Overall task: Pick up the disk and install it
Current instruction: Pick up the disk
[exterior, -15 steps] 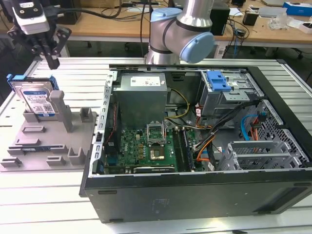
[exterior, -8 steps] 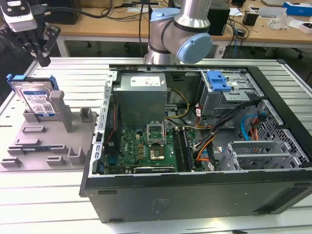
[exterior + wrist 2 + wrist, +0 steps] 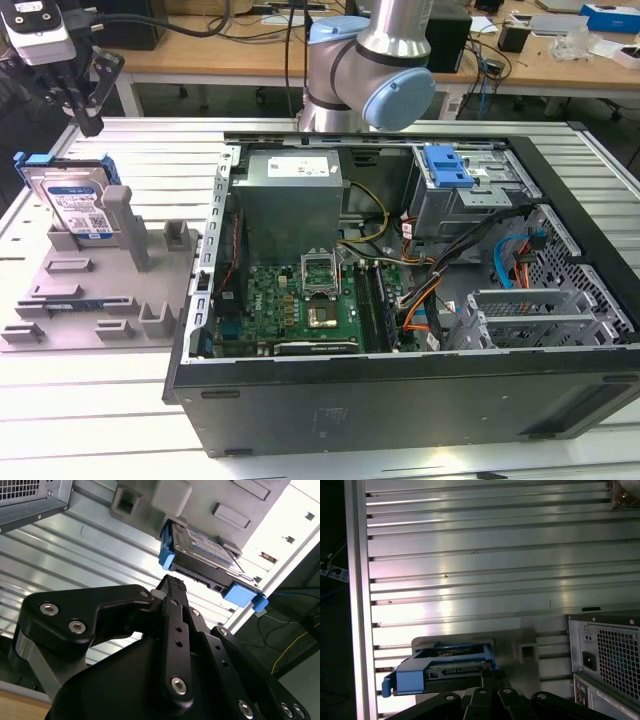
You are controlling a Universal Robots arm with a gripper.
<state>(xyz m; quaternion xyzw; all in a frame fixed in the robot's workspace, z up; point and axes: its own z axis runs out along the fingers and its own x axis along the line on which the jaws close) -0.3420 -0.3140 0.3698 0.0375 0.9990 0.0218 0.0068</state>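
Pick-up step, approach stage. Gripper (image 3: 82, 110) hangs just above the disk (image 3: 72, 205), apparently apart, at the far-left holder (image 3: 120, 300). Jaw spread cannot be told. Grasping calls for alignment over its upper edge.

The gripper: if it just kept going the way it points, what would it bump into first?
Most likely the disk, propped in the grey holder. In the second wrist view the gripper aims at its blue-framed edge, though the gap between them is hard to judge.
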